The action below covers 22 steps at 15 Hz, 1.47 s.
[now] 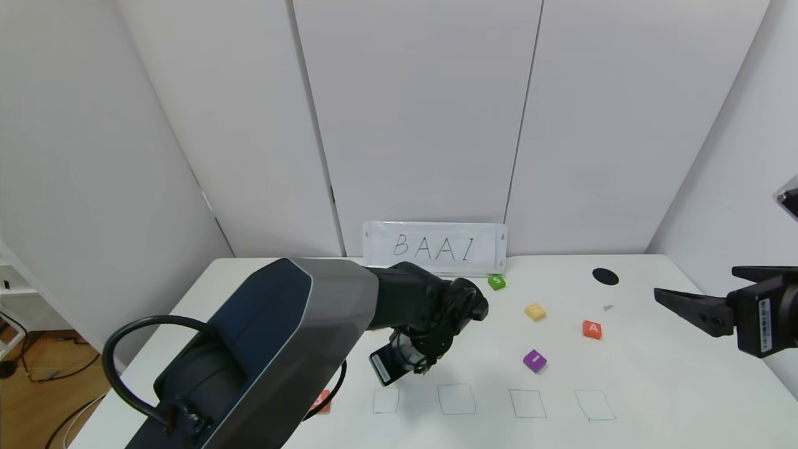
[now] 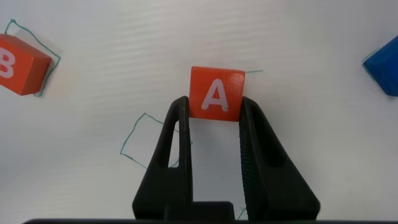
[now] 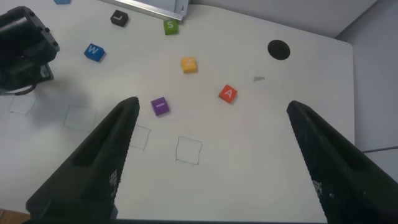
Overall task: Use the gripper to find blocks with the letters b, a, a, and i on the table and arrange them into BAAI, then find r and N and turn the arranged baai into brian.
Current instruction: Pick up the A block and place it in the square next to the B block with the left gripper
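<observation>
Left gripper (image 2: 214, 134): I clamp an orange A cube (image 2: 216, 94).
Right gripper (image 3: 208, 155): spread wide, idle.
Placed: B cube (image 2: 18, 64) only.
Left: second A (image 1: 591, 328), purple cube (image 1: 534, 360).

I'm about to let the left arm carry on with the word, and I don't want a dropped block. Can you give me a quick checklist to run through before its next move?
1. Left gripper shut on the A block: ok, the wrist view shows a finger on each side of it.
2. Letter side visible: ok, the white A faces the left wrist camera.
3. B block in place: ok, it sits on a green square, slightly turned.
4. Next green square free: ok, nothing lies in it.
5. Second A block within reach: ok, it lies loose on the table.
6. Right gripper out of the way: ok, open, at the table's right edge.
</observation>
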Available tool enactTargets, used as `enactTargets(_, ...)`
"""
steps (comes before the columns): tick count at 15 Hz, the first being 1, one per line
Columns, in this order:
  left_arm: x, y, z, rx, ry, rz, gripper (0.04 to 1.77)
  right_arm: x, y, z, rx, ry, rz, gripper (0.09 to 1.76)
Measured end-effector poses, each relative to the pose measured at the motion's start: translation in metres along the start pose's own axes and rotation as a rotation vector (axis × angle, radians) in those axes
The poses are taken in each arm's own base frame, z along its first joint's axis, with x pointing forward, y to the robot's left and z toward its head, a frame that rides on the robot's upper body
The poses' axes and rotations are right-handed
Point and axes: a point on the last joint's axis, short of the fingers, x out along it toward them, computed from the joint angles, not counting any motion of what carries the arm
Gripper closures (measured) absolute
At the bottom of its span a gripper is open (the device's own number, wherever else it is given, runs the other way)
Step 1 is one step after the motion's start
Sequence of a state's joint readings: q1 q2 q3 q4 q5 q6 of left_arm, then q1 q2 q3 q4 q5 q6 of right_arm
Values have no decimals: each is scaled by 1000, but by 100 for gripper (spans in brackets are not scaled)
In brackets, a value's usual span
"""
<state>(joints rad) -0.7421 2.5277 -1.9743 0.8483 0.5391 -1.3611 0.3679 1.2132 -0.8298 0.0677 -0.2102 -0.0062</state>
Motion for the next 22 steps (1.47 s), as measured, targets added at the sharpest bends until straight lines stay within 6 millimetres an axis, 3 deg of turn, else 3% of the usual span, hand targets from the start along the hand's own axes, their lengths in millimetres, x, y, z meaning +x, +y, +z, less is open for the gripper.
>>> enactTargets(4,-23,8,18,130,63,-63,131,-1,0,0,0,-2,0,14)
enactTargets(7,-29,20,25,239,93,-114,131,-1,0,0,0,-3,0,14)
enactTargets(11,-39,47,24,397,123,-254,131,-1,0,0,0,-2,1,14)
enactTargets(14,-44,67,22,446,130,-259,131,-1,3,-1,-6,2,13,14)
enactTargets(22,-33,98,4,507,110,-287,131,0,3,-2,-8,3,17,14)
